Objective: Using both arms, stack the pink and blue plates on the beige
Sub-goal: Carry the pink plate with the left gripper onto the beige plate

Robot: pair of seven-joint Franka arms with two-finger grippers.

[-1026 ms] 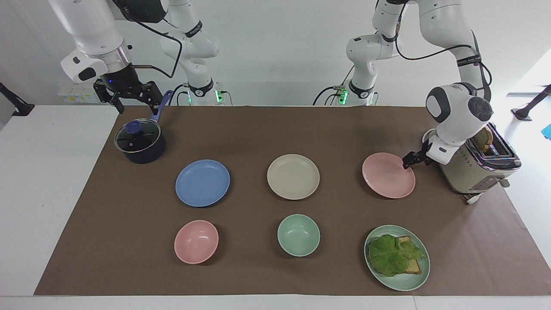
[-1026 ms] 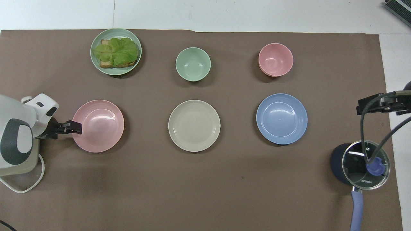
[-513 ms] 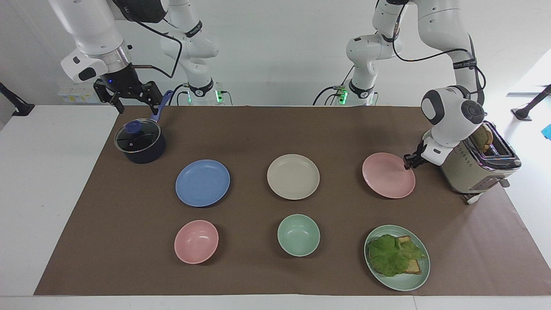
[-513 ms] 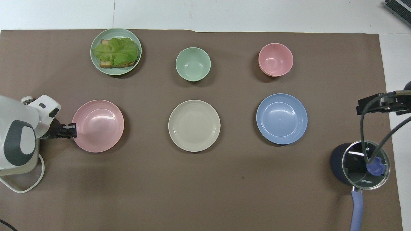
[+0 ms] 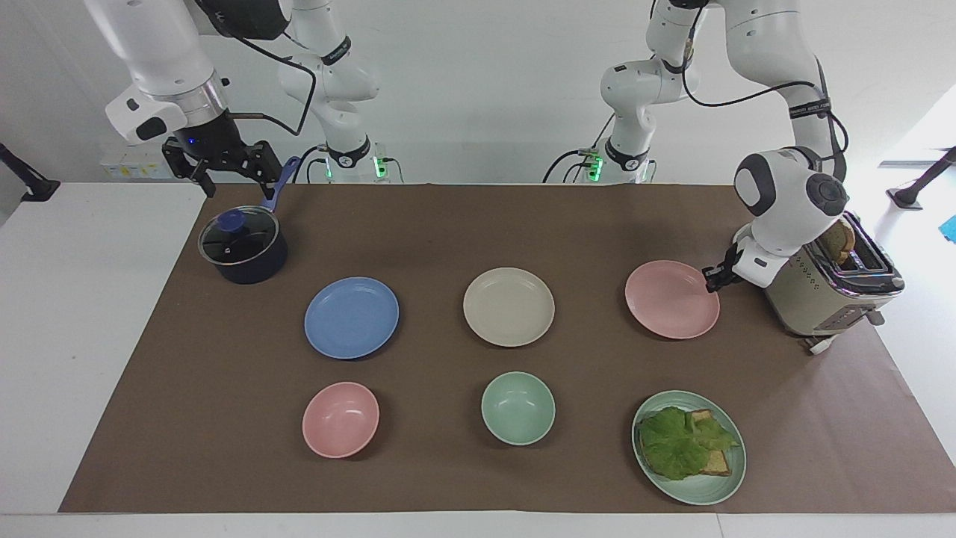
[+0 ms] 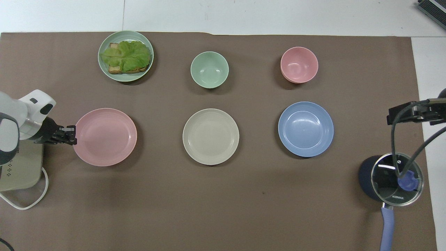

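Observation:
The pink plate (image 5: 671,300) (image 6: 106,136) is at the left arm's end of the table, in a row with the beige plate (image 5: 508,306) (image 6: 210,136) in the middle and the blue plate (image 5: 351,317) (image 6: 305,129) toward the right arm's end. My left gripper (image 5: 709,282) (image 6: 72,135) is shut on the pink plate's rim, on the toaster side, and that edge is raised a little off the mat. My right gripper (image 5: 224,172) (image 6: 400,113) hangs open above the pot and holds nothing.
A dark pot with a glass lid (image 5: 243,245) (image 6: 392,179) stands under the right gripper. A toaster (image 5: 829,288) (image 6: 21,167) stands beside the pink plate. Farther from the robots are a pink bowl (image 5: 340,418), a green bowl (image 5: 517,408) and a green plate (image 5: 702,493) with lettuce toast.
The left gripper has shut on the pink plate's rim and lifted that edge slightly. The right arm has not moved.

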